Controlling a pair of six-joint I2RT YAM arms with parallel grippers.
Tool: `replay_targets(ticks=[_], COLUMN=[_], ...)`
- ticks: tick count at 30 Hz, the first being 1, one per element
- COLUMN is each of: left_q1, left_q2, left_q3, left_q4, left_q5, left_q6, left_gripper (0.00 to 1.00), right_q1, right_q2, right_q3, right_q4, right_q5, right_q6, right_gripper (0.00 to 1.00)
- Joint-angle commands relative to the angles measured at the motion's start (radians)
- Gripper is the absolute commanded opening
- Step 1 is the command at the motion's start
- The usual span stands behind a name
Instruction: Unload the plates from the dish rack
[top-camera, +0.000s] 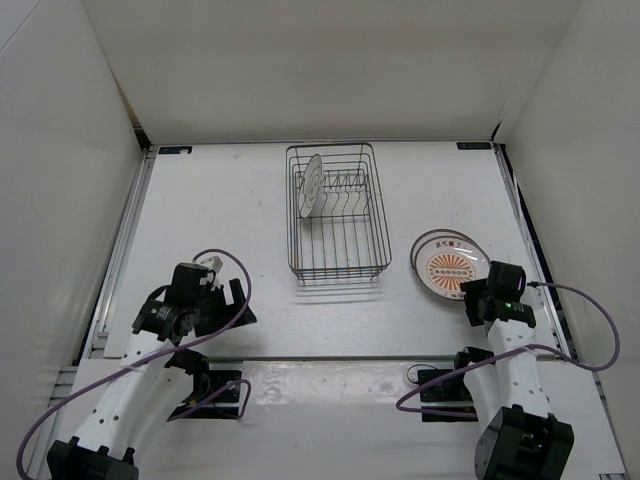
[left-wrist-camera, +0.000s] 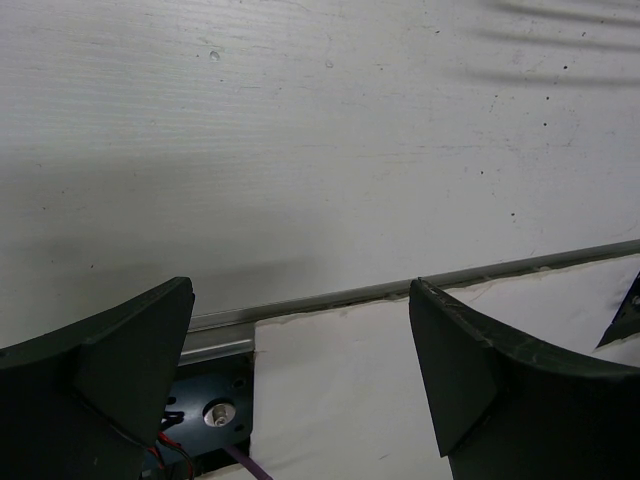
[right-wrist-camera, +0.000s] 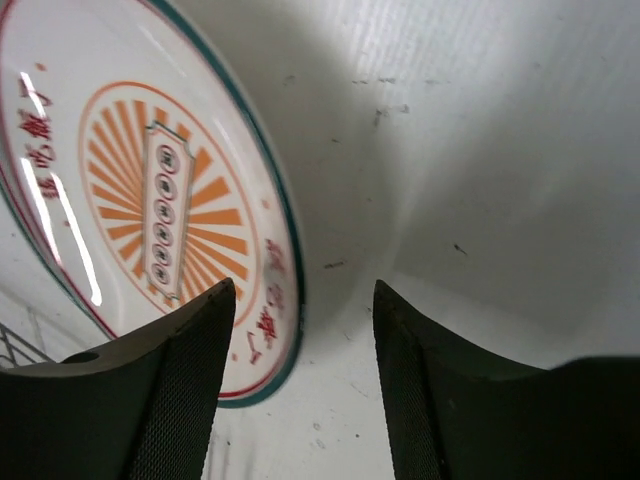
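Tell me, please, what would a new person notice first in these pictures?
The orange sunburst plate lying flat on the right of the table catches the eye first, with the right hand open at its near edge. Next comes the dark wire dish rack in the middle, one white plate standing upright at its far left.

**Rack Holding the Table's Middle**

The dish rack (top-camera: 338, 212) is standing mid-table toward the far edge, its prongs hemming in one upright plate (top-camera: 312, 183). Bare table (top-camera: 220, 210) is lying open to either side, while flat plates (top-camera: 452, 264) are resting toward the right.
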Motion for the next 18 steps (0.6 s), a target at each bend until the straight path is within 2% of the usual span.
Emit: replay_targets(ticks=[1,2,3,5,6,9,11,12,13,15,17,18], left_q1=[-0.005,-0.005,-0.005,-0.004,-0.005,-0.004,-0.005,-0.004,-0.004,-0.004,-0.005,-0.004], left_q2=[0.002,0.005,0.002,0.003,-0.001,-0.002,0.008,0.009,0.014,0.018,0.023,0.026], left_q3=[-0.006,-0.006,-0.005,-0.003,-0.002,0.000,0.006,0.008,0.006,0.005,-0.003,-0.002], left_q4=[0.008,0.004,0.007,-0.001,-0.001,0.004,0.002,0.001,0.004,0.019,0.038,0.045], left_q5=[-0.016,-0.022,-0.025,-0.034,-0.031,-0.019,-0.017,-0.016,-0.016,-0.004,0.009,0.021], left_q6=[0.002,0.002,-0.001,-0.004,-0.002,0.007,0.007,0.007,0.005,0.001,0.001,0.005], left_gripper=[0.99,0.99,0.99,0.99,0.99,0.99,0.99,0.99,0.99,0.99,0.99,0.99], right_q1=[-0.005,-0.005,-0.003,-0.005,-0.002,0.006,0.014,0.027,0.038,0.079,0.150,0.168], right_q2=[-0.005,0.000,0.007,0.033,0.043,0.092,0.122,0.135,0.168,0.251,0.395,0.426], right_q3=[0.018,0.020,0.030,0.063,0.113,0.234,0.282,0.350,0.381,0.504,0.720,0.768], right_q4=[-0.090,-0.089,-0.093,-0.127,-0.132,-0.175,-0.127,-0.003,0.030,0.063,0.029,-0.010], right_q5=[0.023,0.021,0.006,0.003,0.003,0.009,-0.042,-0.065,-0.126,-0.128,-0.099,-0.083], right_q6=[0.055,0.052,0.044,0.034,0.008,-0.037,-0.116,-0.141,-0.160,-0.230,-0.301,-0.340], right_gripper=[0.61,0.66,0.76,0.78,0.82,0.82,0.82,0.88,0.88,0.90,0.90,0.90])
